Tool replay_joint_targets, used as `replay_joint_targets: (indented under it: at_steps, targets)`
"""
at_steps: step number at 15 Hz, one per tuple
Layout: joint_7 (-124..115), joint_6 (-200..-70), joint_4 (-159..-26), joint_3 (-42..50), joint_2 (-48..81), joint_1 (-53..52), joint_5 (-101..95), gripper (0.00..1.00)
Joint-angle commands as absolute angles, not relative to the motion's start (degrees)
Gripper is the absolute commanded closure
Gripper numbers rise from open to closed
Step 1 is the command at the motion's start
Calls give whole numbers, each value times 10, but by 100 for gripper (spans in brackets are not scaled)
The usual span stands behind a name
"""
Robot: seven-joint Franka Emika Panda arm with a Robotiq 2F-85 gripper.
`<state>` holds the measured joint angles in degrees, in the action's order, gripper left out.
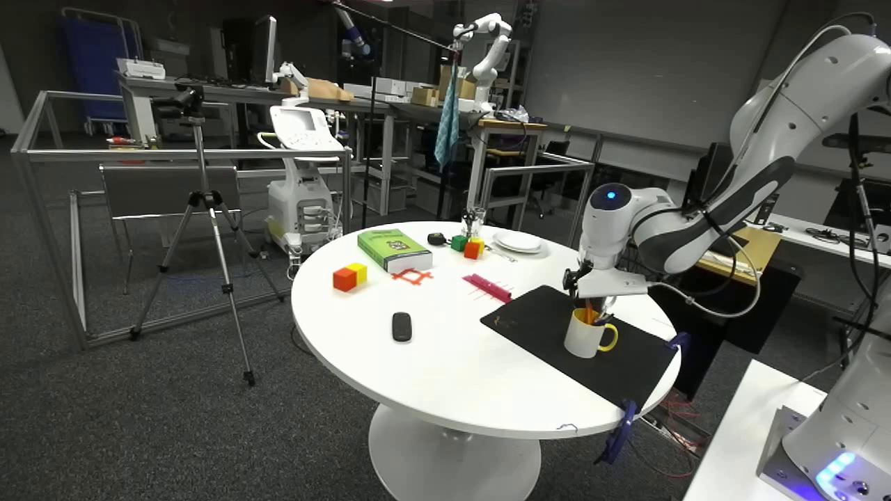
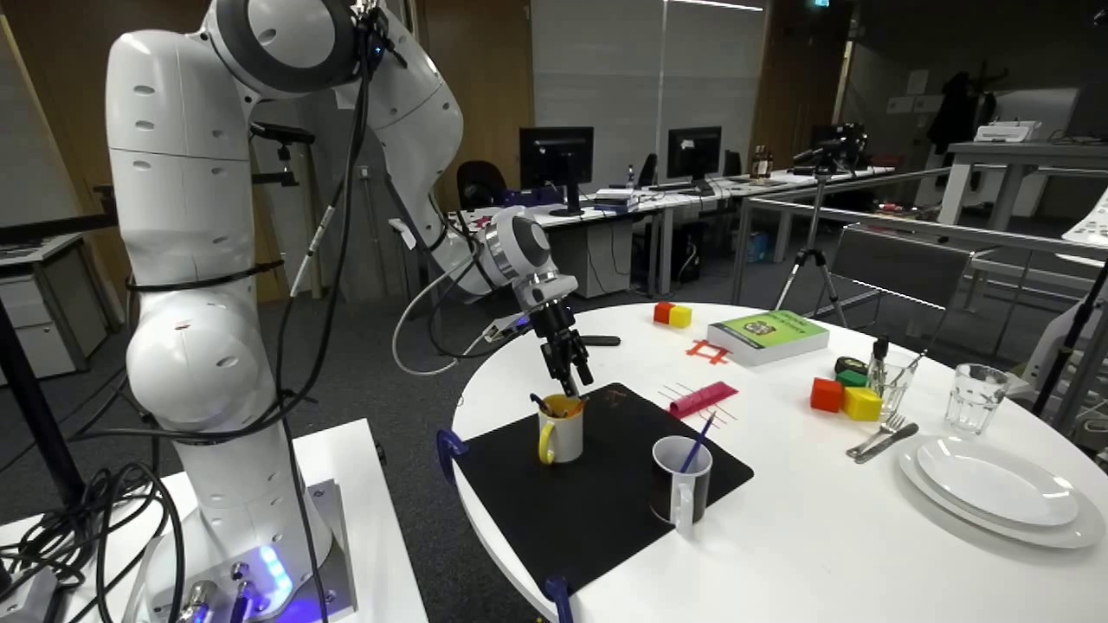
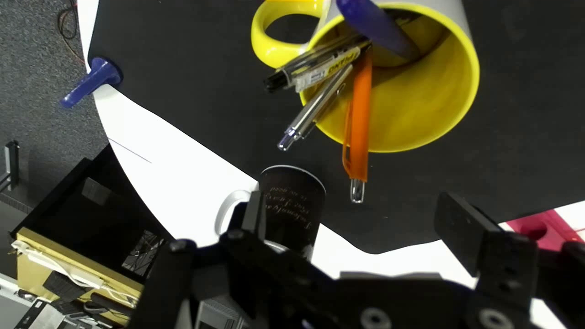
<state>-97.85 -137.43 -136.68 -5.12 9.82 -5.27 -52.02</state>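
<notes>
Wide jaws at the end of the robot arm (image 2: 415, 112), just above the yellow-rimmed mug (image 2: 568, 439) in both exterior views; nothing is btwn them. The mug stands upright on the black mat (image 2: 597, 502), which covers part of the round bench (image 2: 796, 554). In the wrist view the orange pen (image 3: 361, 123) leans out over the rim, its silvery end facing the gap but apart from both sides; a silver pencil (image 3: 316, 107), a black-capped pen (image 3: 315, 65) & a thick blue item (image 3: 379, 29) (type unclear) share the mug. A dark mug (image 3: 295, 205) w/ a blue stick (image 2: 698, 443) in it stands nearby, close to the mat's edge. Step in hand, as judged: lining up over the pens, no grip made. Next move, if the orange pen is the one, calls for bringing the jaws fwd until its free end lies btwn them, then closing w/o nudging the silver pencil alongside or knocking the rim.
</notes>
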Motion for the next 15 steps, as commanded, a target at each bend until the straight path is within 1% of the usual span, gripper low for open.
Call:
replay_joint_targets:
  at_steps: [1, 2, 15]
  targets:
    - [-982, -1393, -1372, -42, 102, -61, -531, 0]
    - [-976, -1376, -1367, -43, 101, -62, -518, 0]
    - [-997, -1385, -1361, -33, 117, -63, -539, 0]
